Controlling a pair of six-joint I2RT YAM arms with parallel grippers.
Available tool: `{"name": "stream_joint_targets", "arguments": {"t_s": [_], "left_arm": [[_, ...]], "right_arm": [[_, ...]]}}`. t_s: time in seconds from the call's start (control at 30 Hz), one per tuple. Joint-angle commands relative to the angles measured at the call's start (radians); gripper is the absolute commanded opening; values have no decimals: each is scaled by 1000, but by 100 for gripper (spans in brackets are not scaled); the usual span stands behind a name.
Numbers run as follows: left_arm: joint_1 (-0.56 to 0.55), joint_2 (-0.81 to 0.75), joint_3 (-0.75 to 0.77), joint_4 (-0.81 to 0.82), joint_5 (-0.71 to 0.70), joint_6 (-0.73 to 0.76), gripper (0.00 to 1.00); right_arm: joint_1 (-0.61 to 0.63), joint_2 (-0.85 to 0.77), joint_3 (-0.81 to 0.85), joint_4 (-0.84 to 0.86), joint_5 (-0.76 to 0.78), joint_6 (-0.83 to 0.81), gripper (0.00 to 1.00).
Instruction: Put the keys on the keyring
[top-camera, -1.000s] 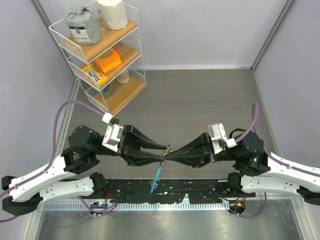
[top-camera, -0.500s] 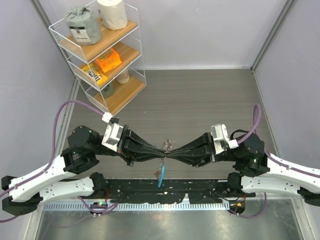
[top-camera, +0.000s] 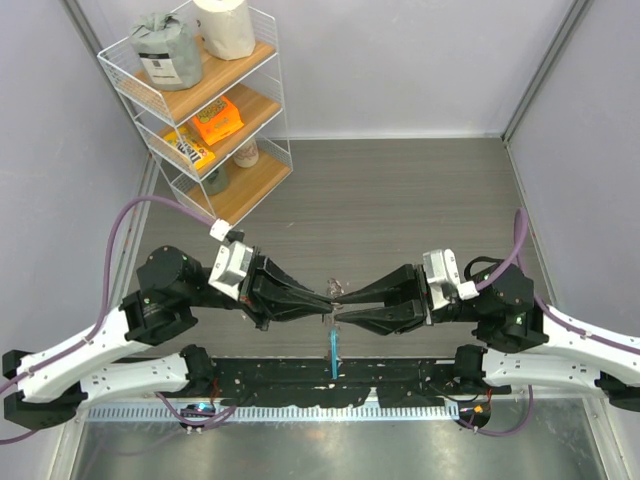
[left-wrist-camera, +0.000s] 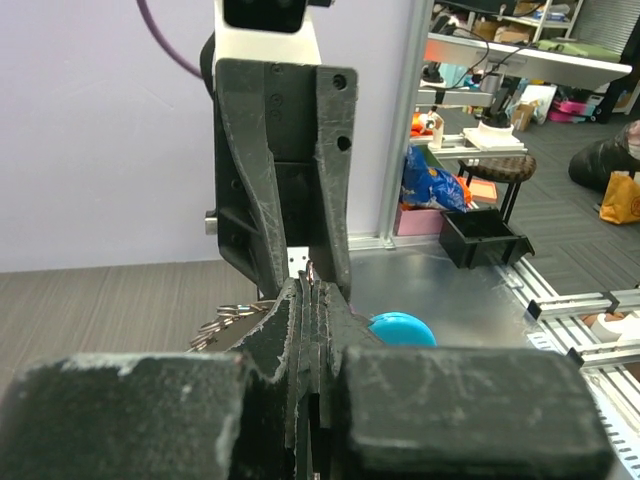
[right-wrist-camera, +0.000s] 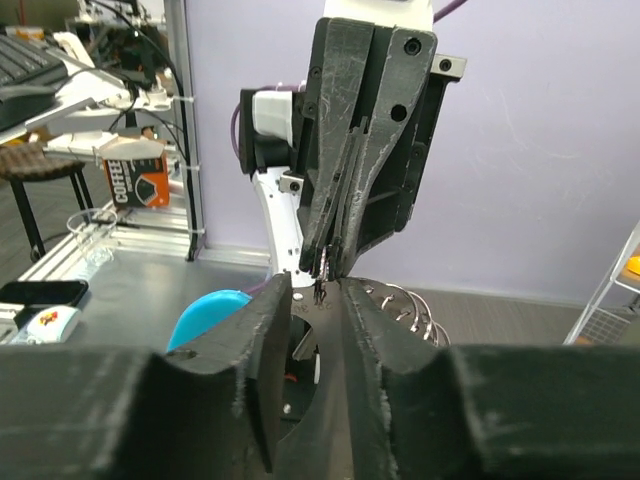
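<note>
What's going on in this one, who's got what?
The grippers meet tip to tip above the table. The left gripper is shut on the keyring, whose blue tag hangs below, with the keys bunched beside the tips. The right gripper faces it with jaws apart, clamping nothing.
</note>
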Motion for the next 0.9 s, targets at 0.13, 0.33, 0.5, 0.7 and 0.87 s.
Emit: {"name": "stream_joint_targets", "arguments": {"t_s": [0.13,0.33,0.5,0.7,0.87], "left_arm": [[-4,37,109,-199,2,23,0],[-4,34,129,-276,9,21,0],[-2,8,116,-273,5,17,0],[-4,6,122,-294,-6,18,0],[-2,15,126,-302,-12,20,0]], "right_arm": [[2,11,189,-300,52,-91,36],[2,35,260,-432,104,-113,36],[2,66,268,-464,96,-94,36],[2,92,240,-444,53,-34,35],[2,97,220,-410,38,-5,33]]}}
